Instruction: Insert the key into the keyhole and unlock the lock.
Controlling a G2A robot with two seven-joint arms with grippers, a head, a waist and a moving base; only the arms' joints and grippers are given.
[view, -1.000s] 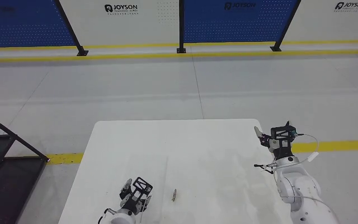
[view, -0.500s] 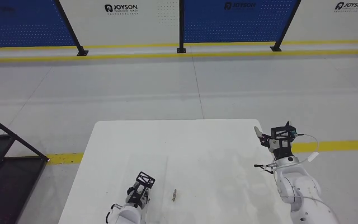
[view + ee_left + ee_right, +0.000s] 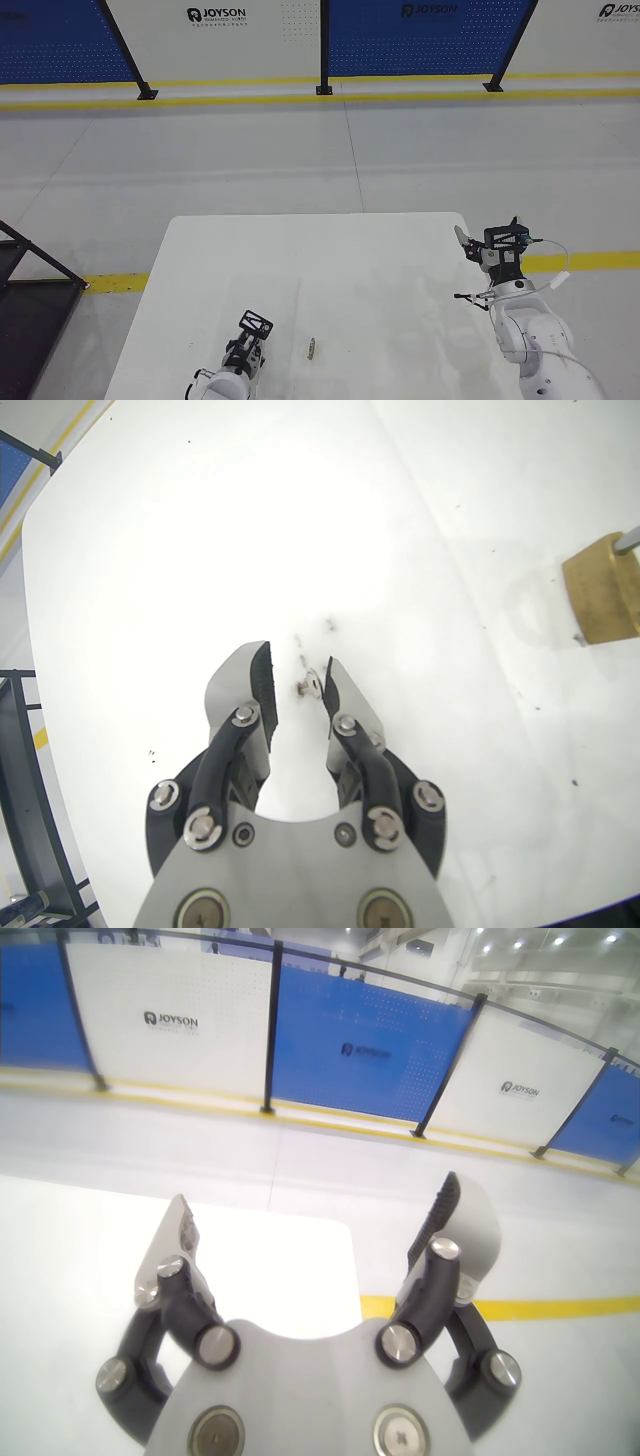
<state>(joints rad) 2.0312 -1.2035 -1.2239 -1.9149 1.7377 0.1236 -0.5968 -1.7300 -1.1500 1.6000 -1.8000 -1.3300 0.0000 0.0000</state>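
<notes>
A small silver key [image 3: 311, 687] stands upright on the white table [image 3: 200, 525]. My left gripper [image 3: 296, 652] is down over it, fingers open but close together, the key between the tips and against one pad. The brass padlock [image 3: 602, 592] lies on the table a short way off to the side, its shackle partly cut off at the view's edge. From above, the left gripper [image 3: 245, 350] sits near the table's front edge with the padlock [image 3: 311, 348] just to its right. My right gripper [image 3: 315, 1190] hangs open and empty over the table's far right corner [image 3: 487, 238].
A dark metal rack [image 3: 30, 270] stands off the table's left side. Blue and white fence panels [image 3: 320, 40] line the floor far behind. The table [image 3: 350, 270] is bare between the two arms but for the padlock.
The left gripper has turned and come down near the front edge, and its fingers have narrowed from wide apart. The right arm has not moved.
</notes>
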